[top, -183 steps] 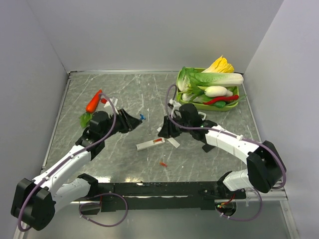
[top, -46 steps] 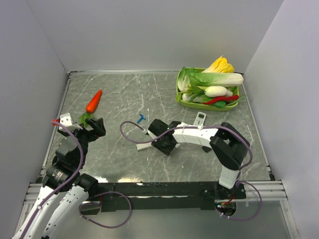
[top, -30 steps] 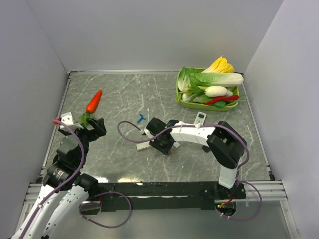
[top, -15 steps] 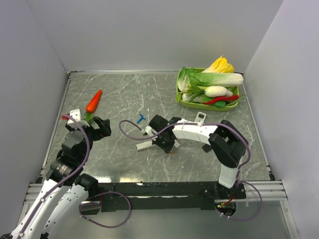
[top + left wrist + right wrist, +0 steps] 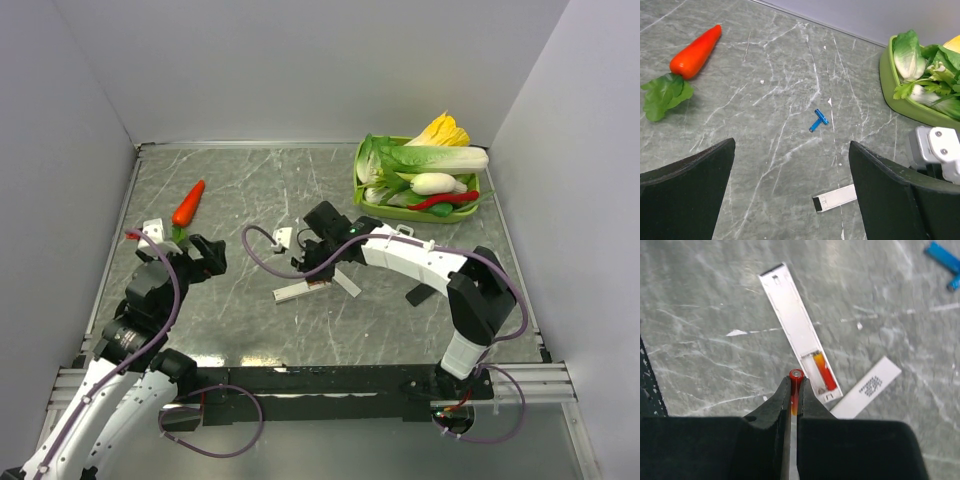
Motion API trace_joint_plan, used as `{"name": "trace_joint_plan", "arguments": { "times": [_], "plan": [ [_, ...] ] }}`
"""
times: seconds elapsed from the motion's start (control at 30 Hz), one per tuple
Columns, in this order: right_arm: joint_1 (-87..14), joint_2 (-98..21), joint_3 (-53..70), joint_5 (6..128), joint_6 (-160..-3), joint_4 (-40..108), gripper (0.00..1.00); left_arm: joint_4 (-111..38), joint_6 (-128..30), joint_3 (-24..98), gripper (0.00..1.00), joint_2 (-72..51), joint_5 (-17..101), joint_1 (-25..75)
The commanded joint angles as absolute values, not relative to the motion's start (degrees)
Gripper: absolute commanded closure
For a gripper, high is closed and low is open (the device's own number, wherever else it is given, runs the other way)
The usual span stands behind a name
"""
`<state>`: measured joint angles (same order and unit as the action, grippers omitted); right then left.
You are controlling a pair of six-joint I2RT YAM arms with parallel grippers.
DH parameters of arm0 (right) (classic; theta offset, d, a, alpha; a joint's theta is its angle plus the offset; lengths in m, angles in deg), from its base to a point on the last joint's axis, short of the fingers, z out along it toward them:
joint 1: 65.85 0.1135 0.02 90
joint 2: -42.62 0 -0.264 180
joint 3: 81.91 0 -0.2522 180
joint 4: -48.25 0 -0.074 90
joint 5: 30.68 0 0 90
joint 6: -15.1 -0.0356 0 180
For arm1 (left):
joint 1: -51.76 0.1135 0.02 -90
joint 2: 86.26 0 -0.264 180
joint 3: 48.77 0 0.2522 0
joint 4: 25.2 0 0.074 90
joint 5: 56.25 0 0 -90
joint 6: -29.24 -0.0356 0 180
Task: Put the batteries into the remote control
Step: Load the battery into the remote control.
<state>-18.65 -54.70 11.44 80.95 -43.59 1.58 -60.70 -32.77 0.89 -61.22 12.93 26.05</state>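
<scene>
The remote control (image 5: 792, 327) lies back up on the table, a slim white bar with its compartment open. One red-orange battery (image 5: 823, 371) sits in that compartment. My right gripper (image 5: 796, 384) hovers just above the remote's compartment end (image 5: 300, 291), shut on the other battery (image 5: 796, 376), which pokes out of the fingertips. The white back cover (image 5: 867, 386) lies beside the remote. My left gripper (image 5: 790, 192) stands open and empty well to the left, its black fingers (image 5: 687, 197) wide apart, with the remote's far end (image 5: 836, 198) between them in its view.
A small blue T-shaped piece (image 5: 818, 120) lies behind the remote. A toy carrot (image 5: 188, 203) rests at the back left. A green tray (image 5: 358, 172) of vegetables fills the back right corner. A black remote (image 5: 420, 295) lies under the right arm.
My right gripper has closed on the loose battery at the table and lifted it back over the remote. The left arm has shifted left and opened.
</scene>
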Motion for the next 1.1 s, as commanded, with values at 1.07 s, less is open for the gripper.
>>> {"name": "trace_joint_plan", "arguments": {
  "times": [1.07],
  "plan": [
    [-22.17,-60.74,16.82,93.07,-26.74,10.93,1.0,-57.15,-35.09,0.76,0.01,-56.91,14.24,26.01]
  ]
}}
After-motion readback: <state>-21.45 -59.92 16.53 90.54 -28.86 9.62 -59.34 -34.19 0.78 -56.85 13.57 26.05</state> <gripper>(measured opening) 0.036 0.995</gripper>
